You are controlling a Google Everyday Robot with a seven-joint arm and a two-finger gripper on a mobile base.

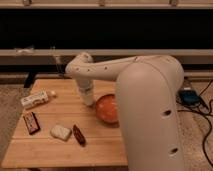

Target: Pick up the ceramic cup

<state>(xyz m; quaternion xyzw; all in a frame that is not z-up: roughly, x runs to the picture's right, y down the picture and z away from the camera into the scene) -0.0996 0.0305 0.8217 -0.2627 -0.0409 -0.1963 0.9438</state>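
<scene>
My gripper [89, 101] is at the end of the white arm [100, 72], which reaches in from the right and bends down onto the middle of the wooden table [55, 150]. It hangs low, right at the left rim of the wide orange-red bowl [108, 108]. The small white ceramic cup does not show as a separate thing. It is hidden, perhaps behind the arm's lower end, where white arm and anything white run together.
A long white labelled bottle [35, 99] lies at the table's left back. A dark bar [31, 122] lies at the left edge, with a white packet [60, 132] and a red-brown item [79, 134] towards the front. Cables and a blue object [189, 96] lie on the floor at the right.
</scene>
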